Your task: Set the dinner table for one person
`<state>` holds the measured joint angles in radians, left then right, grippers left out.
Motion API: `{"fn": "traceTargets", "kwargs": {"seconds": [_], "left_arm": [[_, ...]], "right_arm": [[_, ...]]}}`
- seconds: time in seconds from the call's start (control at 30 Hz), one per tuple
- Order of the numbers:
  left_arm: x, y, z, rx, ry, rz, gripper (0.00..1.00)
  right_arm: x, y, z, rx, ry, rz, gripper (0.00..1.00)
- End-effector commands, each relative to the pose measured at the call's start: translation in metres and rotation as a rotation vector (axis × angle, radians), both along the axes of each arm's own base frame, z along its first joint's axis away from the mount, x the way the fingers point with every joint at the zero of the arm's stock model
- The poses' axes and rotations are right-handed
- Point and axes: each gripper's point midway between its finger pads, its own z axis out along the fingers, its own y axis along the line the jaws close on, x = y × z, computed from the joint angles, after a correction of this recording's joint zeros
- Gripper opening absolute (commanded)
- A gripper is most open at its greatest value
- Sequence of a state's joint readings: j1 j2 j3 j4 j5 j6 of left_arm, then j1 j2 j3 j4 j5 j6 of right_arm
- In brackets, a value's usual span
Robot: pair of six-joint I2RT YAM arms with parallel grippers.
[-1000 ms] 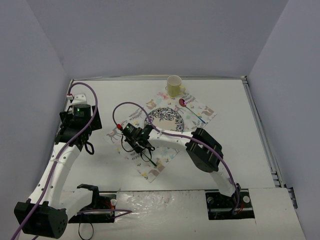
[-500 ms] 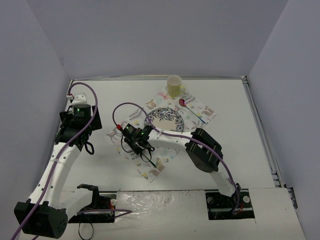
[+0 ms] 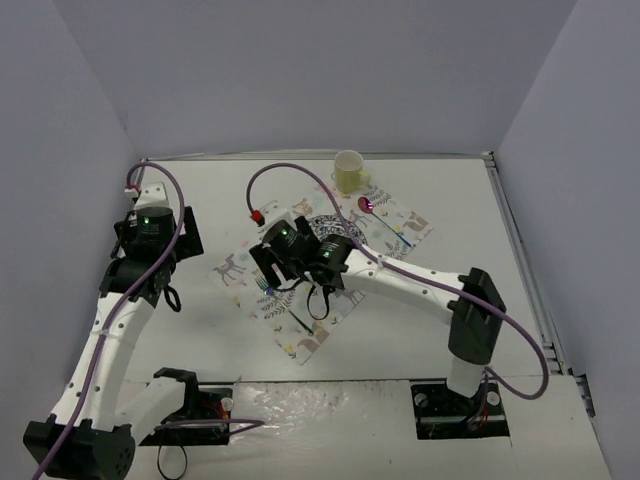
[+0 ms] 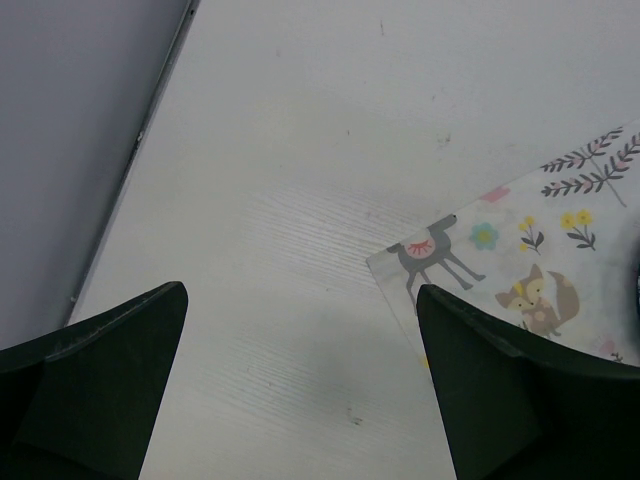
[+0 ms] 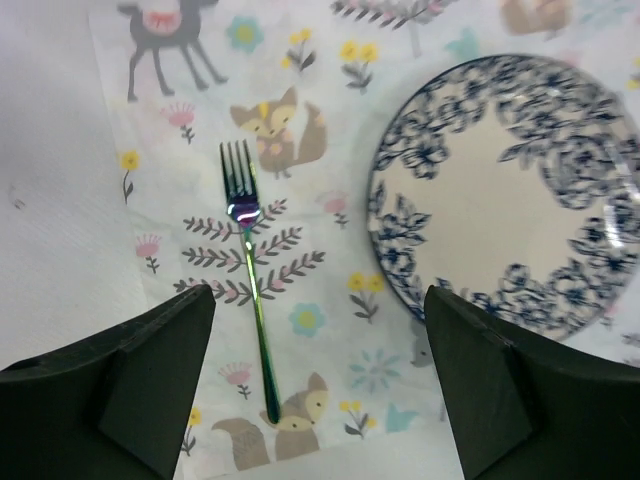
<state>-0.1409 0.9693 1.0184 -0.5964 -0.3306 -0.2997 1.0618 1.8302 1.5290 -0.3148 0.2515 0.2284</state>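
Both left end effector (image 4: 300,292) and right end effector (image 5: 320,295) are spread wide. Fork (image 5: 250,300) and plate (image 5: 510,190) are laid on the placemat (image 5: 330,150) on the desk (image 3: 480,300).

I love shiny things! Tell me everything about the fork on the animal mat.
The fork looks like thin metal with a rainbow shine, purple by its four tines, green down the handle. It lies flat on the placemat, beside the blue-flowered plate without touching it. Nothing holds it; the right gripper hangs open above.
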Motion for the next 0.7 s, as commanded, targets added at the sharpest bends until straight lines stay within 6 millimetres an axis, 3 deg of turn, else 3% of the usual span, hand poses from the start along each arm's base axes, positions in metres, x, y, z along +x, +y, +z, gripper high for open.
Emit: {"fn": "traceTargets", "kwargs": {"seconds": [0.0, 0.2, 0.3, 0.43, 0.67], "left_arm": [[-0.004, -0.005, 0.056, -0.047, -0.154, -0.026, 0.97], [-0.025, -0.007, 0.082, -0.054, -0.199, -0.071, 0.97], [-0.034, -0.006, 0.092, -0.055, -0.223, -0.077, 0.97], [-0.047, -0.005, 0.100, -0.059, -0.251, -0.082, 0.97], [-0.068, -0.001, 0.103, -0.044, -0.273, -0.083, 0.97]], "right_arm": [[0.026, -0.061, 0.081, 0.072, -0.206, -0.190, 0.89], [0.043, -0.162, 0.126, 0.129, -0.347, -0.431, 0.99], [0.040, -0.219, 0.147, 0.167, -0.426, -0.552, 1.00], [0.020, -0.280, 0.171, 0.188, -0.537, -0.685, 1.00], [-0.030, -0.363, 0.191, 0.285, -0.685, -0.893, 1.00]]}}
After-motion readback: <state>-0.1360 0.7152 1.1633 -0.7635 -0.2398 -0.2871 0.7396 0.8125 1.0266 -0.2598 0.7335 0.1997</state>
